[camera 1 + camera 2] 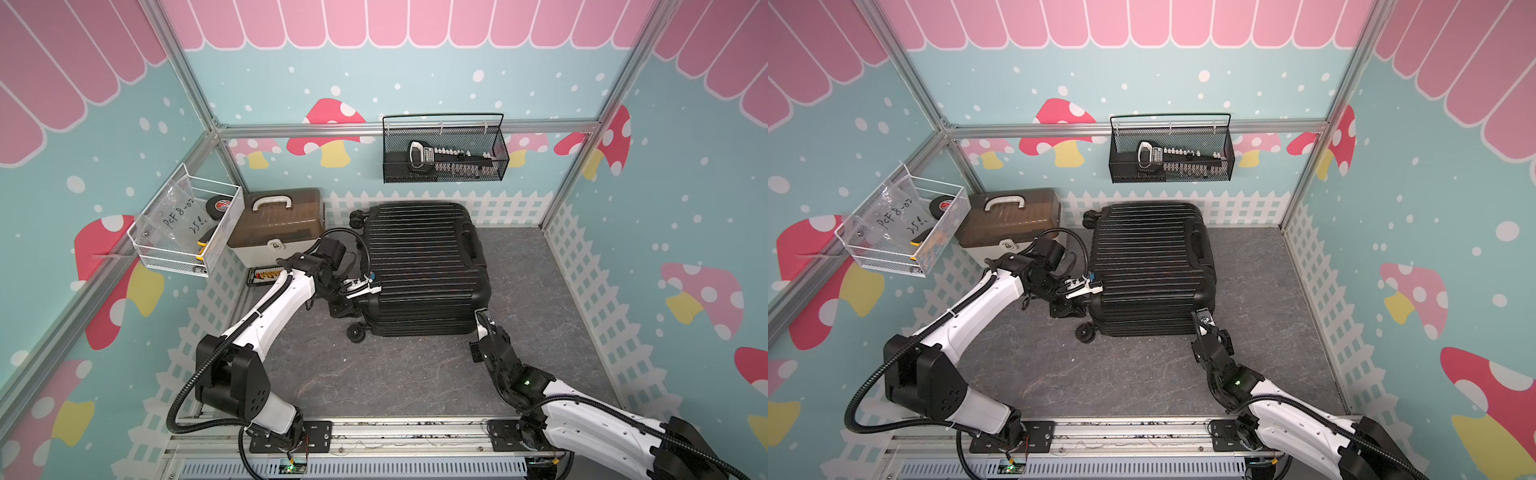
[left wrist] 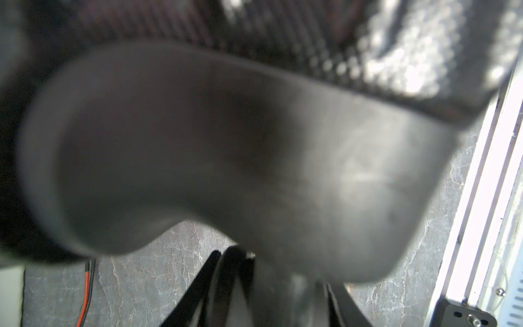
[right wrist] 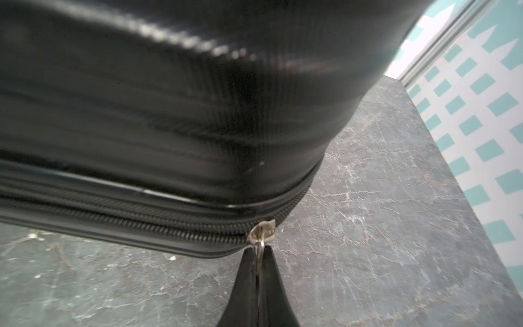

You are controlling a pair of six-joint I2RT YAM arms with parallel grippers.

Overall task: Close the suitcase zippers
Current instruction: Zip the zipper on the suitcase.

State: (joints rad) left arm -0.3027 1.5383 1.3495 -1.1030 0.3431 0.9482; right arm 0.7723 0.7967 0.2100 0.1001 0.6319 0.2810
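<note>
- suitcase [image 1: 424,266]: stiff shell, likely light; may slide on tabletop [image 1: 415,374].
- right gripper [image 3: 258,252] clamped on zipper pull [image 3: 261,230]: small metal, likely slick.
- left gripper [image 1: 368,287] beside suitcase; jaws: partly open, likely gripping part of it.

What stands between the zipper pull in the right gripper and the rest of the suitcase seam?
Nothing visible. The right gripper is shut on the zipper pull at the suitcase corner; the seam curving onward is bare, then leaves view.
</note>
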